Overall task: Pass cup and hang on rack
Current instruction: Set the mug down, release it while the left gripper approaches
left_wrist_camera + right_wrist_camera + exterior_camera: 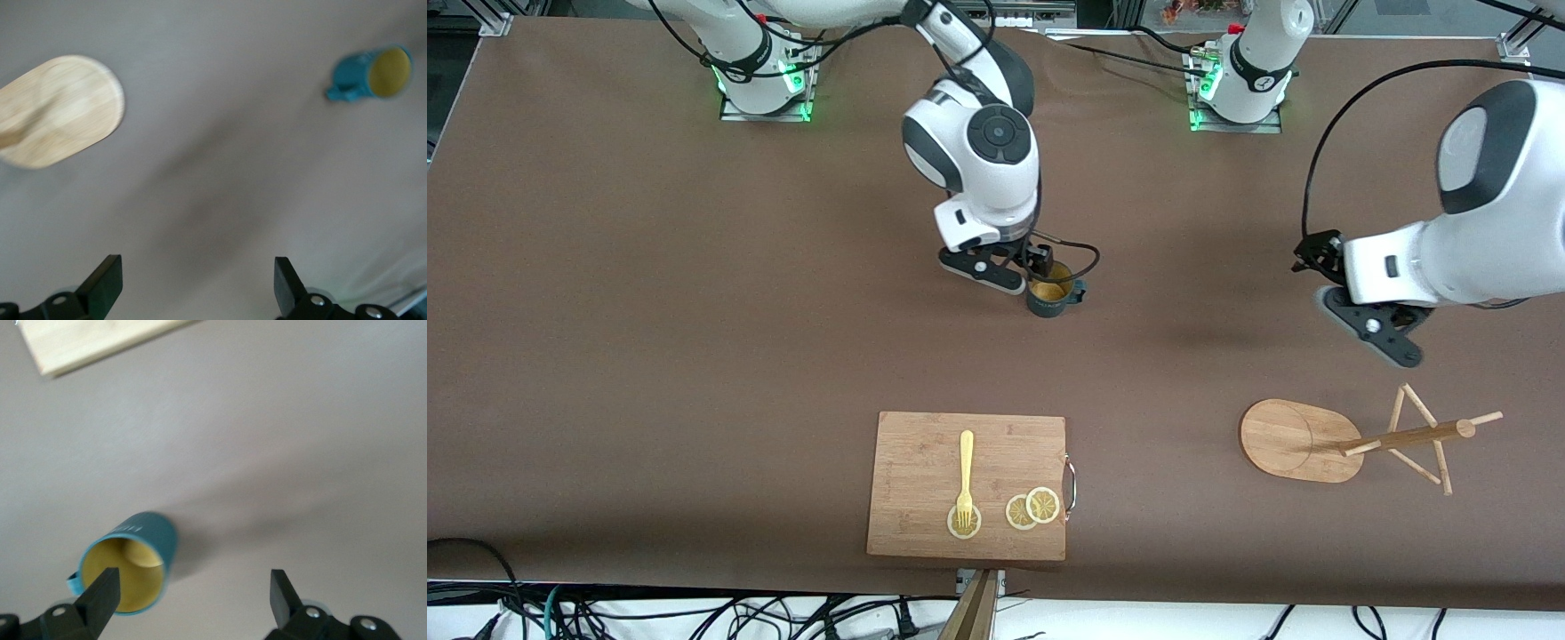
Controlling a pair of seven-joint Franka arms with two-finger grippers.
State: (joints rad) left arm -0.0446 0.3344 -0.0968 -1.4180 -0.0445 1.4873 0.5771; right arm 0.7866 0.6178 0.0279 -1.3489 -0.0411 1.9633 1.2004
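The cup (1049, 298), dark teal with a yellowish inside, stands upright on the brown table near its middle, handle toward the left arm's end. My right gripper (1024, 283) hangs open just above it. In the right wrist view one fingertip (100, 593) shows over the mouth of the cup (130, 563) and the other is wide of it; the right gripper (193, 593) grips nothing. The rack (1303, 440), a wooden mug tree with an oval base, stands toward the left arm's end. Above the table near it my left gripper (1392, 347) is open and empty. The left wrist view shows the left gripper (197, 283), rack base (60, 110) and cup (373, 73).
A bamboo cutting board (925, 444) lies nearer to the front camera than the cup, with a yellow fork (966, 476) and lemon slices (1033, 508) on it. Its corner (87, 343) shows in the right wrist view. Bare brown table lies between cup and rack.
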